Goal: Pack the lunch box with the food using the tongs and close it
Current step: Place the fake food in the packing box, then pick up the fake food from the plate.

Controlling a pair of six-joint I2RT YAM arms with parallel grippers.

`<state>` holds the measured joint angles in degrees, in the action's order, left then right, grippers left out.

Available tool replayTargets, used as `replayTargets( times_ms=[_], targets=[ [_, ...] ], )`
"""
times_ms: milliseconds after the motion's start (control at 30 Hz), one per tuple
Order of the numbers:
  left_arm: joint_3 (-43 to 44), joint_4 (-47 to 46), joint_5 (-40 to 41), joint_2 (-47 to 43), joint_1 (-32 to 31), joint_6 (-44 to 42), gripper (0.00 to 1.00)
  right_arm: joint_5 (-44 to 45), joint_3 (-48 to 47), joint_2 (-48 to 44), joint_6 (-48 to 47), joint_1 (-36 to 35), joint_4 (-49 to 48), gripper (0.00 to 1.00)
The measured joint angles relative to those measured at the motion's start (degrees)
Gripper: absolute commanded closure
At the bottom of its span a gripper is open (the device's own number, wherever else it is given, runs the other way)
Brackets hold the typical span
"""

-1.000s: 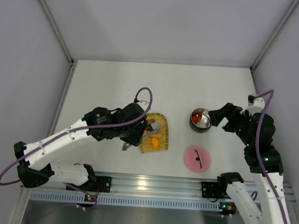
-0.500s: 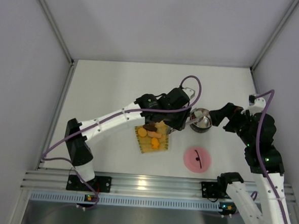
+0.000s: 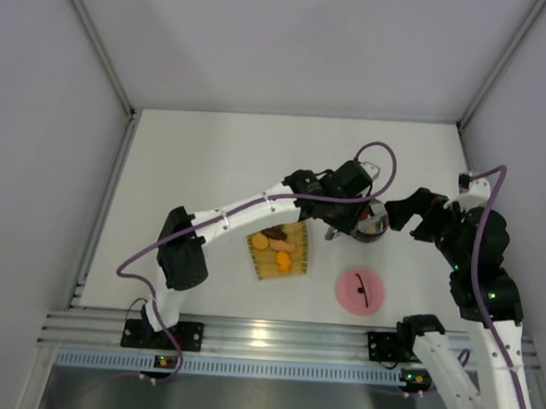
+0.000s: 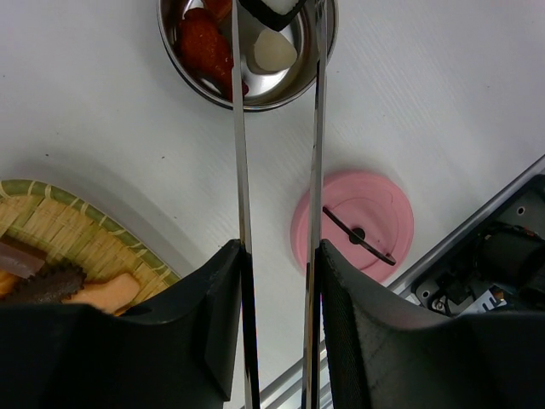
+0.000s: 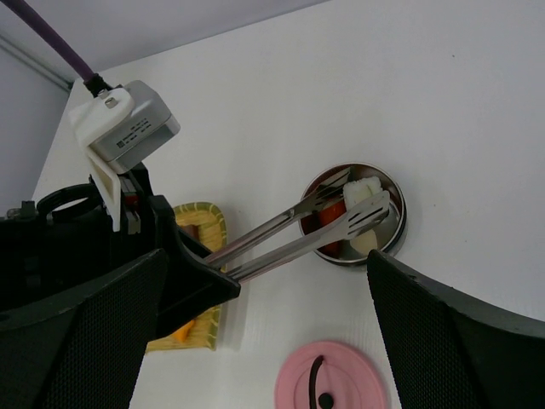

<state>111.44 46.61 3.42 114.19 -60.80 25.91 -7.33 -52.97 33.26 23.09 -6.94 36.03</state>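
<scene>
My left gripper (image 4: 278, 251) is shut on the silvery tongs (image 4: 241, 170), one arm against each finger. The tongs' tips pinch a white piece of food with a black edge (image 5: 362, 189) right over the open steel lunch box (image 3: 372, 225). Inside the lunch box (image 4: 255, 102) lie a red piece (image 4: 204, 47) and a white piece (image 4: 272, 53). The pink lid (image 3: 360, 290) lies flat on the table, nearer than the lunch box. My right gripper (image 3: 397, 215) hangs open just right of the lunch box, holding nothing.
The yellow woven tray (image 3: 294, 261) sits left of the lunch box and carries orange pieces (image 3: 284, 252) and a brown one (image 3: 273, 232). The left arm stretches over the tray's far side. An aluminium rail (image 3: 274, 339) runs along the near edge.
The left arm swung right from the tray to above the lunch box, carrying the tongs with the white piece pinched in them. The right arm barely moved.
</scene>
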Motion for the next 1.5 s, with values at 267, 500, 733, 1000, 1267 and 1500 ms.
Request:
replayTargets(
  times_ms=[267, 500, 733, 1000, 1267, 1500],
  targets=[
    [0.2, 0.0, 0.0, 0.8, 0.0, -0.8, 0.5, 0.1, 0.0, -0.1, 0.0, 0.0, 0.0, 0.0],
    [0.3, -0.4, 0.0, 0.8, 0.0, -1.4, 0.42, 0.1, 0.0, -0.1, 0.0, 0.0, 0.0, 0.01],
    [0.3, -0.4, 0.2, 0.7, 0.0, -1.9, 0.44, 0.1, 0.0, -0.1, -0.1, 0.0, 0.0, 0.01],
    [-7.1, -0.2, 3.6, -10.9, 0.0, -1.6, 0.44, 0.1, 0.0, -0.1, -0.1, 0.0, 0.0, 0.0],
    [-22.5, 4.1, 10.9, -34.7, 0.1, 3.0, 0.44, -0.2, 0.0, -0.1, -0.1, 0.0, 0.0, 0.01],
    [-36.1, 11.5, 7.6, -41.6, 0.1, 6.6, 0.45, -0.4, 0.0, 1.0, 0.0, 0.0, -0.1, 0.01]
  ],
)
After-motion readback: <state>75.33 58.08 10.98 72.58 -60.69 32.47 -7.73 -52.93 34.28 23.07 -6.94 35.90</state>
